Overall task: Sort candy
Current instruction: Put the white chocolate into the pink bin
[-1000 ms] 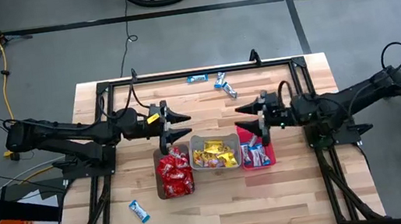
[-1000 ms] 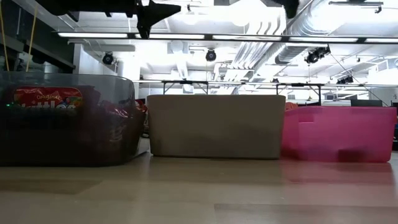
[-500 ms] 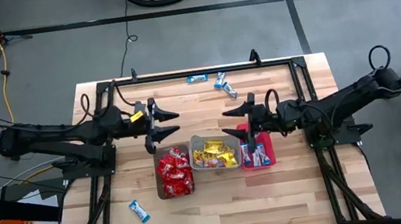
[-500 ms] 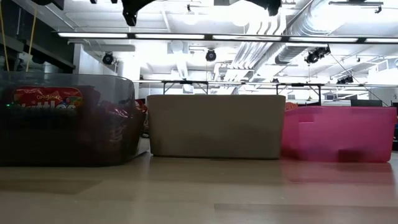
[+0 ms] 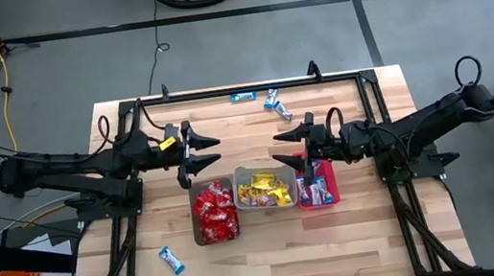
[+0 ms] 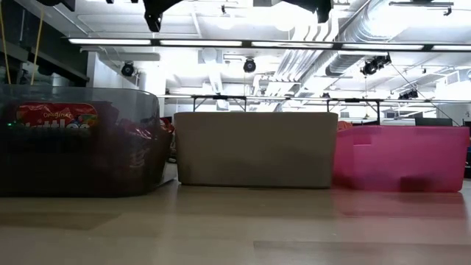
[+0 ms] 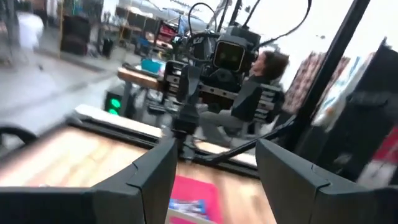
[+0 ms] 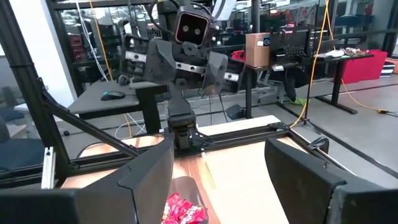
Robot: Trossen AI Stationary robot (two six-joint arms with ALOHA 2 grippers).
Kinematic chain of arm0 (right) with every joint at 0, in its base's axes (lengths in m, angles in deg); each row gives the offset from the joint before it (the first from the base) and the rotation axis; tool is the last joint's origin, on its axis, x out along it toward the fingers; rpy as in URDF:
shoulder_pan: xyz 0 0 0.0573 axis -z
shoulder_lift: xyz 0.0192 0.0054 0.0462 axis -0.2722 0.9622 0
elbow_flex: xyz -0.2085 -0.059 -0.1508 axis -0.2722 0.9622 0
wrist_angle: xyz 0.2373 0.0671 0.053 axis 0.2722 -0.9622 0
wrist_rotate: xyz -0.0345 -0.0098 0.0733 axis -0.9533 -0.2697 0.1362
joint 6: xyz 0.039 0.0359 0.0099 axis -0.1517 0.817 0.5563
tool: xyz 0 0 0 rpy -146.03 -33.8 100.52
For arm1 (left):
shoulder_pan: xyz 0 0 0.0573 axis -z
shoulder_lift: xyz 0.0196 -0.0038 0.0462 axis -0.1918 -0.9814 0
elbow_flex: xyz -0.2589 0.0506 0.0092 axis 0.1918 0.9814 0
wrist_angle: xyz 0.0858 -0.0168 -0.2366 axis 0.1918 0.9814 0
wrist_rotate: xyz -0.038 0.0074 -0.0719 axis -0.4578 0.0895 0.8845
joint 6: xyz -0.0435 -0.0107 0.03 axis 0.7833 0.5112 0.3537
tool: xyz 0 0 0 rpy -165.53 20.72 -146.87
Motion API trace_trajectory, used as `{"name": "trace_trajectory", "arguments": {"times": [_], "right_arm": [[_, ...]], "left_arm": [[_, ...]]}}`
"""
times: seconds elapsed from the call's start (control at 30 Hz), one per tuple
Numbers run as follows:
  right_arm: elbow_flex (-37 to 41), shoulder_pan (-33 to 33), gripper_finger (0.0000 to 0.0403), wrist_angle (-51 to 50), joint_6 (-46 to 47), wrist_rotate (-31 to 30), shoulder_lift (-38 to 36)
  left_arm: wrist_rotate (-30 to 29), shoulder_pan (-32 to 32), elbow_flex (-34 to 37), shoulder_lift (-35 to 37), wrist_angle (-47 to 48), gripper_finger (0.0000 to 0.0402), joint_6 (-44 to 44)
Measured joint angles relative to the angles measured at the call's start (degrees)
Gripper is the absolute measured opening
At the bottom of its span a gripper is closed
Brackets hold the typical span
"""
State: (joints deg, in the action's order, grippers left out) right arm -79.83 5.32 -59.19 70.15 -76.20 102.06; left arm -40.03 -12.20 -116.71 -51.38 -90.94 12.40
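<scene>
Three bins sit mid-table: brown bin [image 5: 214, 215] with red packets [image 5: 215, 212], grey bin [image 5: 265, 190] with yellow packets [image 5: 265, 191], pink bin [image 5: 317, 186] with blue-and-white bars [image 5: 313, 190].

Unsorted bars: cluster [image 5: 271, 101] near the far edge, one bar [image 5: 171, 260] near the near-left corner.

Left gripper [image 5: 204, 152] and right gripper [image 5: 287, 148] hover above the bins, jaws spread, both empty.

Risk: flat, slippery wrappers may slide from a pinch. The far cluster lies beside the frame rail, so a finger could strike it.
</scene>
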Motion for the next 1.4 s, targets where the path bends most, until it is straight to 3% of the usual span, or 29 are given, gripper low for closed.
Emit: {"name": "trace_trajectory", "arguments": {"times": [0.1, 0.2, 0.43, 0.57, 0.73, 0.87, 1.17, 1.4], "right_arm": [[0.00, 0.00, 0.0248, 0.00, 0.00, 0.00, 0.00], [0.00, 0.00, 0.0248, 0.00, -0.05, -0.02, 0.00], [0.00, 0.00, 0.0248, -0.41, -0.19, -0.22, 0.00], [0.00, 0.00, 0.0248, -1.38, -0.19, -0.35, 0.00], [0.00, 0.00, 0.0248, -2.16, -0.19, -0.37, 0.00], [0.00, 0.00, 0.0248, -2.24, -0.19, -0.35, 0.00], [0.00, 0.40, 0.0248, -3.11, 2.33, -1.05, 0.00], [0.00, 0.76, 0.0248, -3.77, 2.98, -1.09, 0.00]], "left_arm": [[3.45, 0.93, -1.67, 0.00, 4.40, 0.0204, 6.33], [5.41, 5.79, -8.17, -0.42, 18.74, 0.0200, 6.64], [1.10, 24.75, -25.62, -6.94, 62.60, 0.0195, 7.55], [-0.88, 37.42, -27.36, -10.89, 74.45, 0.0195, 15.83], [-4.46, 51.80, -23.52, -15.92, 75.33, 0.0195, 21.41], [-7.53, 58.15, -19.55, -21.45, 74.99, 0.0195, 19.60], [-5.86, 60.14, -13.05, -31.34, 63.92, 0.0195, 12.42], [-6.99, 60.11, -9.15, -33.78, 63.80, 0.0195, 10.45]]}}
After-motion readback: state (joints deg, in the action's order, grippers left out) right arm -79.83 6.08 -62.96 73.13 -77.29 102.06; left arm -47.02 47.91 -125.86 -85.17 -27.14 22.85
